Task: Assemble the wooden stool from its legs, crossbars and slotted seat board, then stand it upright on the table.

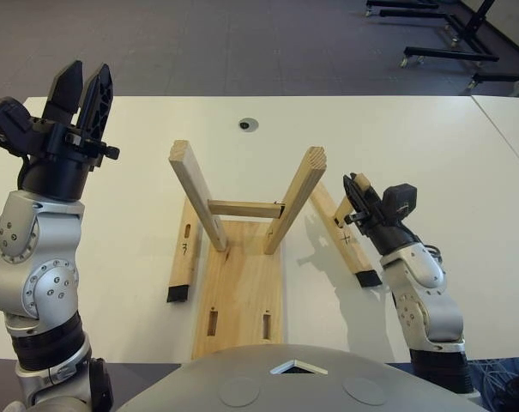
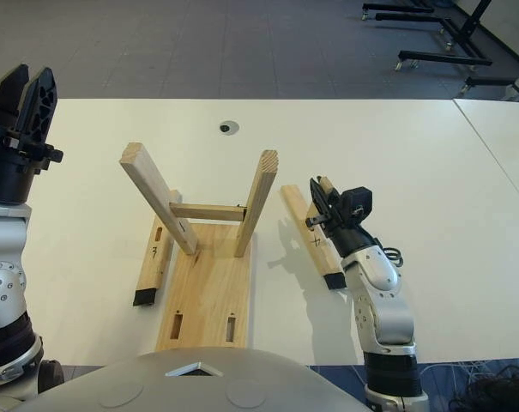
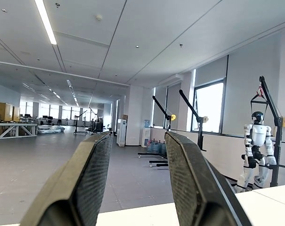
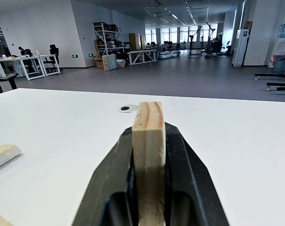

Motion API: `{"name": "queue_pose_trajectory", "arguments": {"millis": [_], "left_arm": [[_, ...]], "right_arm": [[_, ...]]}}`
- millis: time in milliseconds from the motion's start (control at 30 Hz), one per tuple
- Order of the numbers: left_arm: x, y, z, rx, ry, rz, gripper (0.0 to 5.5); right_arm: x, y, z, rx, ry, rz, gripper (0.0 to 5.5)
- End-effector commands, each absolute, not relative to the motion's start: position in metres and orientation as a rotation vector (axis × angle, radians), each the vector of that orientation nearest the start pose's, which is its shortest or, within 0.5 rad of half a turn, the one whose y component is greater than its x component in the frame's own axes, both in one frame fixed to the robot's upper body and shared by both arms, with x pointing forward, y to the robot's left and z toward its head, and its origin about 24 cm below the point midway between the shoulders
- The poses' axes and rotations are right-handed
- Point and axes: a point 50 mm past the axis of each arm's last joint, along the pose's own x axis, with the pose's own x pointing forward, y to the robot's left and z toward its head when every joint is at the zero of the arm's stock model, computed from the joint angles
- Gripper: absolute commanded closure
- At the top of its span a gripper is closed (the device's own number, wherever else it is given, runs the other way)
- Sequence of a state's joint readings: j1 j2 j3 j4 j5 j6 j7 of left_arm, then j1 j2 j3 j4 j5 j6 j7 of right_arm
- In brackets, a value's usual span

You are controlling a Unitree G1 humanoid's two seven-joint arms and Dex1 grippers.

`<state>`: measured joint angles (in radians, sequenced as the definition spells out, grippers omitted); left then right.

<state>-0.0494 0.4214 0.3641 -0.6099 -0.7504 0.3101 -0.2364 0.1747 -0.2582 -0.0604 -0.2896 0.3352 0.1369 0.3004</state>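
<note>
Currently the right claw is clamping a narrow wooden piece, which I am taking for a second crossbar. It is holding it low over the counter, with its lower end at the right loose leg that is lying flat there. The left claw is pointing upward, well apart from the work, with its fingers parted and nothing between them.

The seat board is lying flat with two legs standing up out of it, the left standing leg and the right standing leg. Both are leaning outward, and the fitted crossbar is bridging them. The left loose leg is lying against the board's left edge.

Risks, as I am judging them:
- Nothing is bracing the standing pair. Any sideways push from the right arm is likely to rock the legs in their slots or slide the board.
- The held piece is reaching well below the fingers, so its end may be meeting a slot at an angle and jamming.
- The right loose leg is lying so close to the claw that a swing toward the board may be dragging it along.
- The front slots on the board are waiting empty. Seating the loose legs one-handed is risking a tilted fit.
</note>
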Motion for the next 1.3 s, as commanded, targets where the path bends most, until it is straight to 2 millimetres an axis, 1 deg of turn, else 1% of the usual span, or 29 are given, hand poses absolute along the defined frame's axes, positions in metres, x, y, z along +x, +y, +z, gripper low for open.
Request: {"name": "queue_pose_trajectory", "arguments": {"millis": [33, 100, 233, 500, 533, 667, 800, 833, 900, 1000, 1067, 1100, 1133, 1200, 1233, 1300], "left_arm": [[0.223, 0.219, 0.204, -0.122, -0.453, -0.330, 3.48], [0.224, 0.219, 0.204, -0.120, -0.453, -0.336, 3.48], [0.227, 0.219, 0.205, -0.119, -0.456, -0.344, 3.48], [0.229, 0.218, 0.202, -0.129, -0.452, -0.345, 3.48], [0.229, 0.218, 0.202, -0.130, -0.452, -0.344, 3.48], [0.229, 0.218, 0.201, -0.131, -0.454, -0.340, 3.48], [0.229, 0.218, 0.200, -0.130, -0.459, -0.336, 3.48], [0.229, 0.218, 0.201, -0.130, -0.460, -0.336, 3.48], [0.228, 0.219, 0.200, -0.129, -0.461, -0.331, 3.48], [0.227, 0.222, 0.199, -0.127, -0.461, -0.316, 3.48], [0.226, 0.223, 0.199, -0.126, -0.461, -0.311, 3.48], [0.226, 0.224, 0.199, -0.125, -0.462, -0.309, 3.48], [0.226, 0.224, 0.199, -0.125, -0.463, -0.309, 3.48], [0.227, 0.223, 0.199, -0.125, -0.466, -0.309, 3.48], [0.228, 0.223, 0.199, -0.126, -0.469, -0.309, 3.48], [0.229, 0.221, 0.198, -0.131, -0.476, -0.313, 3.48]], "right_arm": [[0.227, -0.198, 0.055, 0.057, 0.062, 0.217, 5.11], [0.231, -0.198, 0.055, 0.058, 0.053, 0.207, 5.11], [0.233, -0.198, 0.053, 0.054, 0.045, 0.203, 5.11], [0.241, -0.203, 0.054, 0.004, 0.038, 0.176, 5.11], [0.242, -0.204, 0.054, -0.002, 0.037, 0.170, 4.81], [0.245, -0.204, 0.060, 0.013, 0.016, 0.168, 4.18], [0.248, -0.206, 0.070, 0.028, -0.014, 0.171, 3.43], [0.248, -0.207, 0.075, 0.029, -0.029, 0.171, 3.14], [0.251, -0.209, 0.090, 0.019, -0.076, 0.176, 2.85], [0.256, -0.210, 0.121, 0.027, -0.163, 0.199, 2.22], [0.260, -0.206, 0.143, 0.042, -0.222, 0.221, 1.86], [0.261, -0.203, 0.153, 0.051, -0.246, 0.233, 1.60], [0.264, -0.197, 0.166, 0.066, -0.276, 0.253, 1.60], [0.267, -0.183, 0.183, 0.080, -0.310, 0.291, 1.60], [0.269, -0.175, 0.188, 0.072, -0.318, 0.309, 1.60], [0.270, -0.161, 0.191, 0.022, -0.309, 0.335, 1.60]]}}
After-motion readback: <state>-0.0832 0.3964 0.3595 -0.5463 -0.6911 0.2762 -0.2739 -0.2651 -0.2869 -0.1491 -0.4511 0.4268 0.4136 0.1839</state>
